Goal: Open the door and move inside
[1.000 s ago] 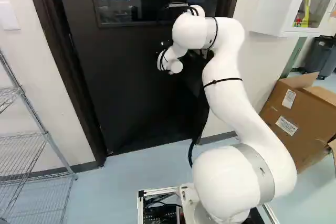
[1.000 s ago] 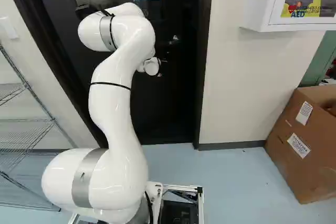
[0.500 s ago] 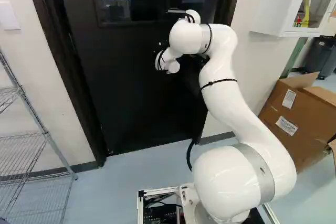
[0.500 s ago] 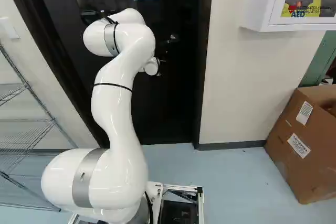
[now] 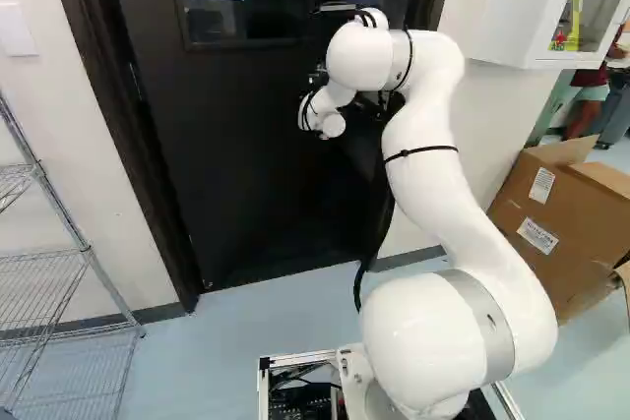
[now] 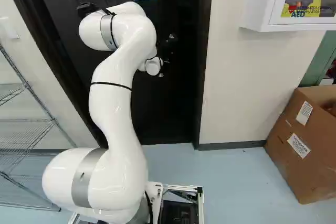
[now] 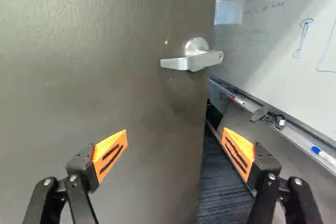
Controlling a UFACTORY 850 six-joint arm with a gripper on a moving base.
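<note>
So the floor (image 6: 231, 179) is pale blue, kinda shiny, with a big open cardboard box (image 6: 294, 153) on it, right side of both base views. Wire rack (image 5: 89, 255) stands over on the left. Wrist view's got a whiteboard ledge (image 7: 298, 138) too, holding a blue-capped marker (image 7: 325, 156) and some dark thingy (image 7: 259, 113), can't tell what.

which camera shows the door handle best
The wrist view: the door handle shows there in full, lever and round base, ahead of the open gripper. In the right base view only small glints show near the arm's far end, too small to identify; in the left base view I can't make it out.
</note>
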